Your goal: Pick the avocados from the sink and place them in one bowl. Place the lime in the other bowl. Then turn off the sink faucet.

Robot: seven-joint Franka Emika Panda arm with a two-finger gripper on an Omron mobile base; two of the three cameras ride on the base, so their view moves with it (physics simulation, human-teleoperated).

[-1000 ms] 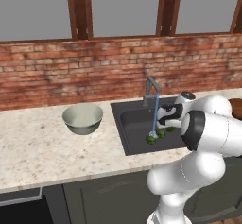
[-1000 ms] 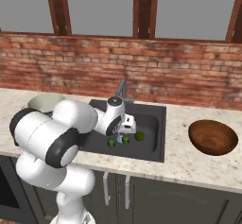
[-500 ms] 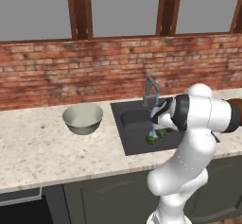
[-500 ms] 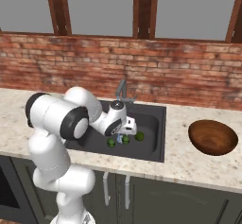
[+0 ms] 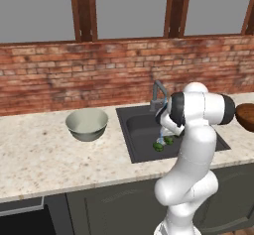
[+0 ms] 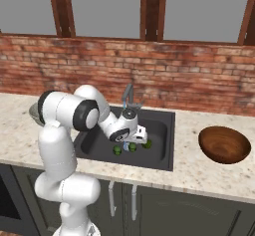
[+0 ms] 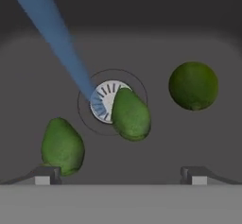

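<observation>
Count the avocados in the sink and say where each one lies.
2. In the hand view, one avocado lies partly over the drain in the middle of the sink; the other avocado lies lower left, near a fingertip. The round lime is apart, right.

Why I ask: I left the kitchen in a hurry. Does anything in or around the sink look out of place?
Yes. The faucet is running, its blue stream hitting the drain. Fruit lies in the sink: one avocado partly over the drain, another avocado and a lime lying apart. Both bowls sit empty on the counter.
</observation>
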